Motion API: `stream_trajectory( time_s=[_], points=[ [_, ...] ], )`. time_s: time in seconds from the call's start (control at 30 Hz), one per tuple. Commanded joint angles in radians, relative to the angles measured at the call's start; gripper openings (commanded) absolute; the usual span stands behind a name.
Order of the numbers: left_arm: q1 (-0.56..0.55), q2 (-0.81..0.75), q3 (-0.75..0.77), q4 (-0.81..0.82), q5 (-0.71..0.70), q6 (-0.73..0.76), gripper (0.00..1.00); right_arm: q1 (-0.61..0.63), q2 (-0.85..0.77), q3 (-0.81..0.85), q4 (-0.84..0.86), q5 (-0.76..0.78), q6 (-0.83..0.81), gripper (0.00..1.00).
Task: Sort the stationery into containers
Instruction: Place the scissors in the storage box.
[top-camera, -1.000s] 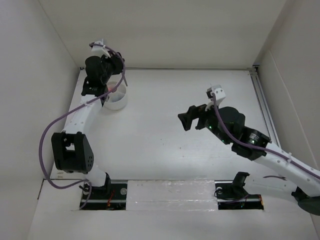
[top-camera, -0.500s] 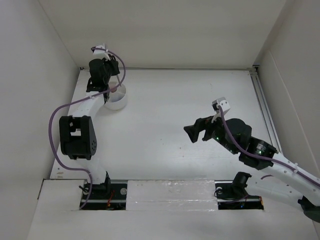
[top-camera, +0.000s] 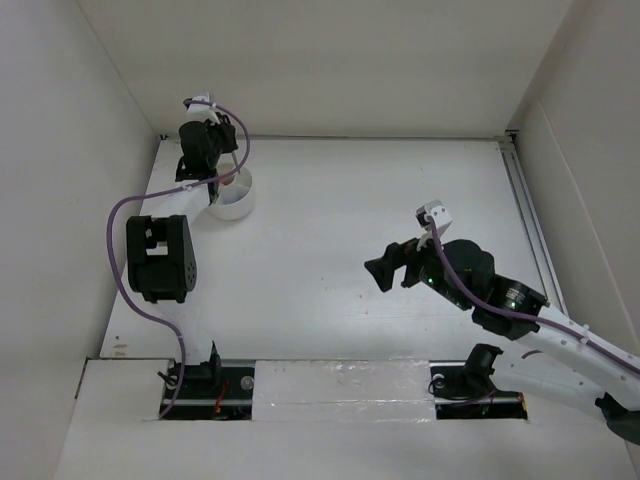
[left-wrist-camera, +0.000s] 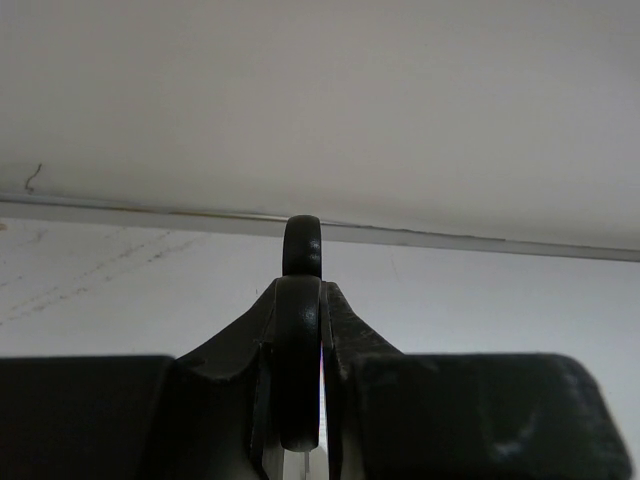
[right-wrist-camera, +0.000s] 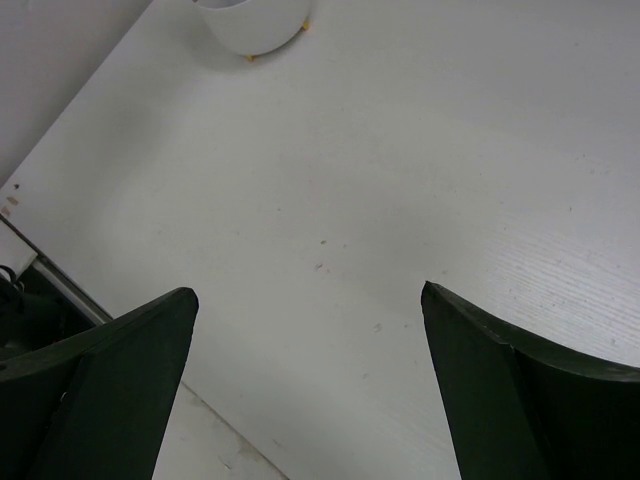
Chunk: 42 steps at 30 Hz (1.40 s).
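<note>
The left hand (left-wrist-camera: 303, 300) is clamped on the scissors (left-wrist-camera: 303, 245). Its two dark fingers (left-wrist-camera: 240, 345) press either side of a black handle loop, whose rounded top sticks out past the fingertips. Beyond the hand, the white desk (left-wrist-camera: 120, 290) meets a pale wall (left-wrist-camera: 320, 100) along a thin seam.

- A matte white table (top-camera: 360, 230) with faint grey scuffs and a few dark specks (right-wrist-camera: 320, 266).
- A round white tub (top-camera: 232, 200) stands on it at the far left, near the back wall.
- Two tiny orange bits (right-wrist-camera: 250, 58) sit at the tub's foot, too small to identify.
- A pale rail (top-camera: 525, 215) runs along the table's right edge.
</note>
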Motion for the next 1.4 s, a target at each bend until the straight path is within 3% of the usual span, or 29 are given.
stream_trajectory(
  time_s=[0.0, 0.5, 1.37],
  points=[
    [0.001, -0.005, 0.03, 0.082, 0.021, -0.012, 0.0, -0.004, -0.015, -0.01, 0.031, -0.018, 0.025, 1.0],
    [-0.037, 0.032, -0.021, 0.079, -0.054, 0.049, 0.0, -0.004, -0.056, -0.019, 0.013, -0.015, 0.026, 1.0],
    [-0.037, 0.035, 0.0, -0.018, -0.074, 0.012, 0.0, -0.004, -0.165, -0.046, -0.015, -0.015, 0.026, 1.0]
  ],
)
